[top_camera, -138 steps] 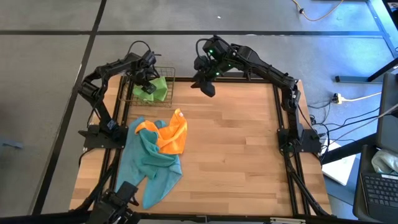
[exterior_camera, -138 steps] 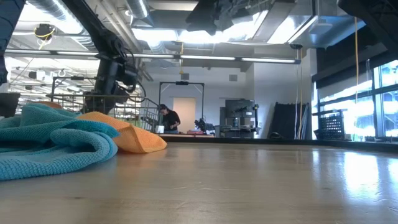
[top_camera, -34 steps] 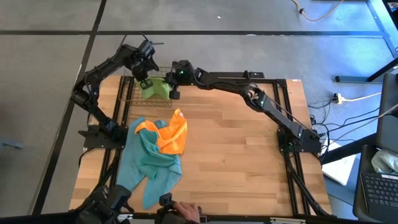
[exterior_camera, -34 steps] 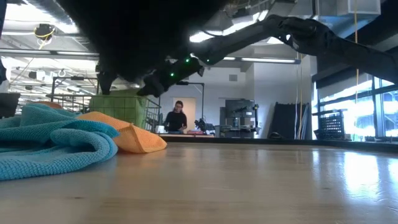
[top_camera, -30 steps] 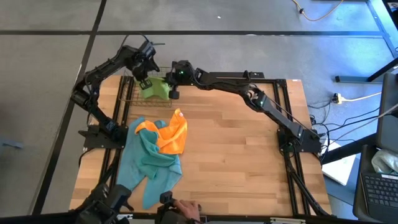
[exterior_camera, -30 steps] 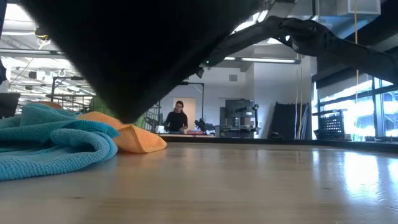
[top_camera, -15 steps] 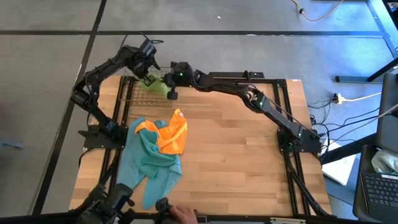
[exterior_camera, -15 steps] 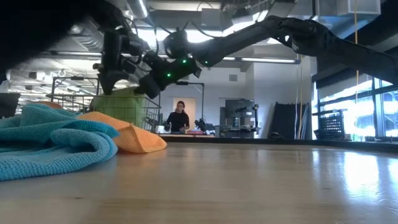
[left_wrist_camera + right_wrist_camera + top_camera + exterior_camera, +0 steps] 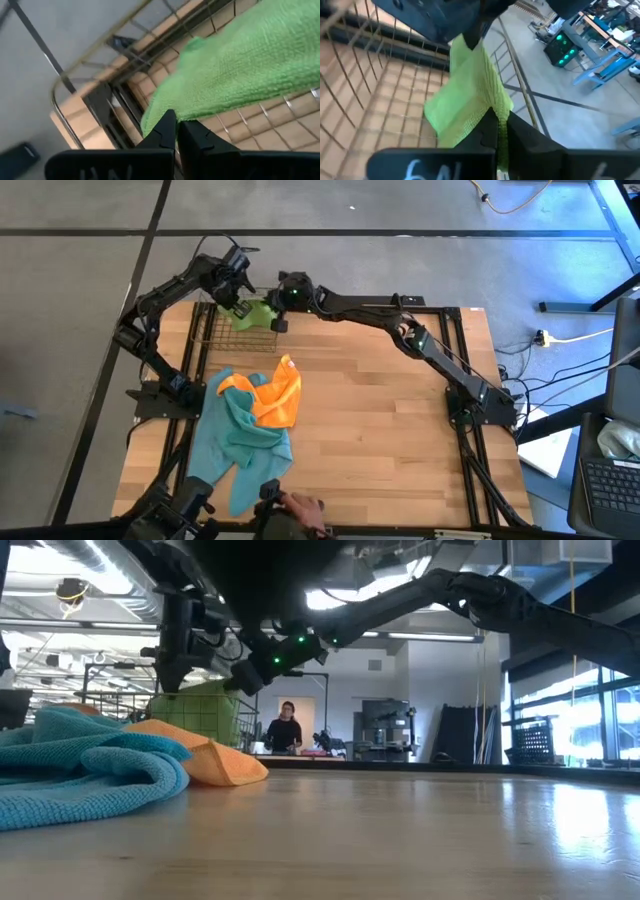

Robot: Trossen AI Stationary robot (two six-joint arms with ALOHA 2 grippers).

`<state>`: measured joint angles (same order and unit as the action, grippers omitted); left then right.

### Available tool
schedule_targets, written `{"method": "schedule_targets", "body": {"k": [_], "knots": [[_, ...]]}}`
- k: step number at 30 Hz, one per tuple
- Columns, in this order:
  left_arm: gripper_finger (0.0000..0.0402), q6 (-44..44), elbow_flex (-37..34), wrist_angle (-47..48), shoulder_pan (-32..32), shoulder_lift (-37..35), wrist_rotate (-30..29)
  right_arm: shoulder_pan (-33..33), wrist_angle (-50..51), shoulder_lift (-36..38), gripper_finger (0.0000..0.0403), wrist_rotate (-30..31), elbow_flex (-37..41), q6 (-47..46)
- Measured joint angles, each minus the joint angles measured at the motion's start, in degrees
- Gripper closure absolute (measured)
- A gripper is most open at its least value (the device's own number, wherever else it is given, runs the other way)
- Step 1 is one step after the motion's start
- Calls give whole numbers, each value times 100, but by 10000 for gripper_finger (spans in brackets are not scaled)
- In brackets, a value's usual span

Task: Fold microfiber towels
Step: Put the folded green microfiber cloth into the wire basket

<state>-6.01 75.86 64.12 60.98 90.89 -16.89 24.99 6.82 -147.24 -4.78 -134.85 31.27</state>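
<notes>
On the counter [image 9: 380, 430] I see the teal towel [image 9: 240, 445], with the orange towel [image 9: 275, 392] lying on it. Above the wire basket [image 9: 215, 330] at the far left corner, both grippers, left [image 9: 238, 304] and right [image 9: 280, 322], have fingers clamped on the lime green towel [image 9: 256, 313].

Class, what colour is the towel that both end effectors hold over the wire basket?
Lime green towel, clearest in the left wrist view.
</notes>
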Motion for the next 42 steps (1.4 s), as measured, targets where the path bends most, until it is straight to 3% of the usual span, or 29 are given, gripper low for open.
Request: {"method": "schedule_targets", "body": {"k": [4, 12, 29, 37, 42], "knots": [[401, -232, -48, -573, 3, 0, -358, 142, 169, 2, 390, -4, 0, 378], [401, -311, -55, -1394, 62, 18, -485, 339, 94, 24, 385, 28, 3, 459], [401, -550, -65, -1775, 128, 26, -545, 398, -142, -9, 392, -146, -9, 502], [401, -612, -1019, -1519, 112, 24, -326, 254, -106, -55, 387, -554, 294, 807], [401, -477, -1250, -1707, 85, 30, -697, 293, -185, -37, 393, -692, 490, 813]]}}
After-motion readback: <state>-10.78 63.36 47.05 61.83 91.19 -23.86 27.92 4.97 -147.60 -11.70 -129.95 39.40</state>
